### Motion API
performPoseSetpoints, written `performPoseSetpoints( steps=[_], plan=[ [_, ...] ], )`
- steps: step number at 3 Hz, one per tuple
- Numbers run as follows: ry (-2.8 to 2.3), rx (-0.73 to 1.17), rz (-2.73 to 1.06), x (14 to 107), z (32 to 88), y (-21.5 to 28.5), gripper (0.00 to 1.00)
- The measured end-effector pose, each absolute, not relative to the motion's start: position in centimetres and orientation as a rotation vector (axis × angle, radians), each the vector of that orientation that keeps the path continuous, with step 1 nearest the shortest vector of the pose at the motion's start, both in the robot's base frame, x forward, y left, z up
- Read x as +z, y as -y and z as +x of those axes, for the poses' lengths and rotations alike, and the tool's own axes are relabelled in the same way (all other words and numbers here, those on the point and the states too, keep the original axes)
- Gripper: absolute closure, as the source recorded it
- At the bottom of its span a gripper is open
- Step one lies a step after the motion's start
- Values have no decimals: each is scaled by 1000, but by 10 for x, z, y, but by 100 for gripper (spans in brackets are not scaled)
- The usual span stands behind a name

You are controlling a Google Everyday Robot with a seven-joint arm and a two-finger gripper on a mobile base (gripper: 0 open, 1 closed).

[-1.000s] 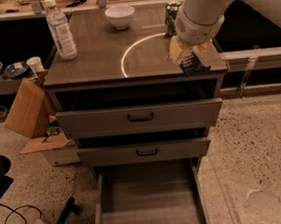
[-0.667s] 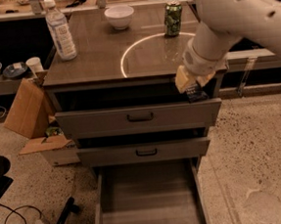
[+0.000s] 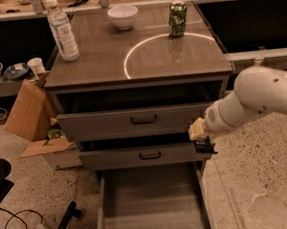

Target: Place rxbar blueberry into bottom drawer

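Note:
My gripper (image 3: 201, 137) hangs at the right front of the grey cabinet, level with the middle drawer (image 3: 146, 155). It is shut on the rxbar blueberry (image 3: 204, 145), a small dark bar whose end sticks out below the pale fingers (image 3: 196, 129). The bottom drawer (image 3: 151, 206) is pulled out below, a wide grey tray with a bare smooth floor. The bar is held above the drawer's right rear corner, near its right wall. My white arm (image 3: 255, 101) reaches in from the right.
On the cabinet top (image 3: 94, 65) stand a water bottle (image 3: 62, 30), a white bowl (image 3: 123, 15) and a green can (image 3: 178, 18). A cardboard box (image 3: 34, 126) sits on the floor at left. A black chair base (image 3: 22, 217) is at the lower left.
My gripper has come down off the cabinet top with the bar, past the front edge, to the level of the middle drawer. The green can is now uncovered.

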State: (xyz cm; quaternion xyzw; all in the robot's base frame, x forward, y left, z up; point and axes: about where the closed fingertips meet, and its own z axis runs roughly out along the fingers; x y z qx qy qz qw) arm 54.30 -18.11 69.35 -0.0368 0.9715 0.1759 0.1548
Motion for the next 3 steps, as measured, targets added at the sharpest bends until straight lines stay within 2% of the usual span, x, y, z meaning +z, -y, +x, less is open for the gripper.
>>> performPoseSetpoints(
  steps=[1,2,3],
  plan=[
    [-2798,652,99,624,532,179,100],
    [-2798,652,99,624,532,179,100],
    [-2850,697,95,594,531,159,100]
  ],
)
